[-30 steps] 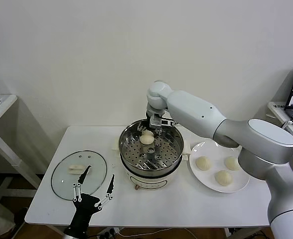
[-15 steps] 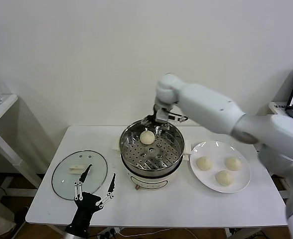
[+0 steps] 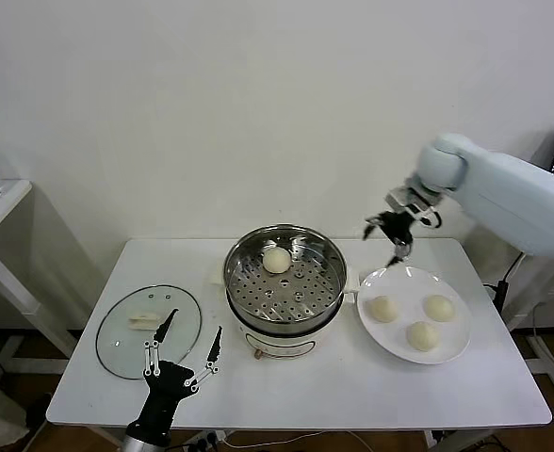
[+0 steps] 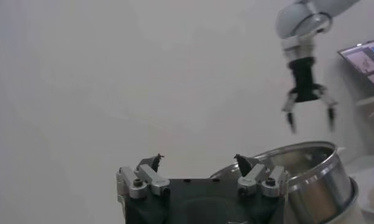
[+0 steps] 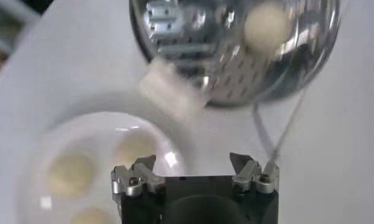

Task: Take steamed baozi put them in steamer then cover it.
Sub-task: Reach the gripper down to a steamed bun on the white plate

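Right gripper (image 3: 393,232) moved from steamer (image 3: 285,278) toward plate (image 3: 456,347) | open, empty

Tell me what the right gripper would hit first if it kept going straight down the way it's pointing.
Probably the white plate, near its back rim. The right gripper hangs open, pointing down above that edge, clear of the three buns; depth is hard to judge, so it might meet the table instead.

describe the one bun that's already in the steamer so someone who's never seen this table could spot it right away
Find the shiny round steamer at the middle of the white table, between the glass lid and the white plate. Inside, on the perforated tray, toward the back wall, sits one baozi. It alone lies on metal; the other three buns sit on the plate.
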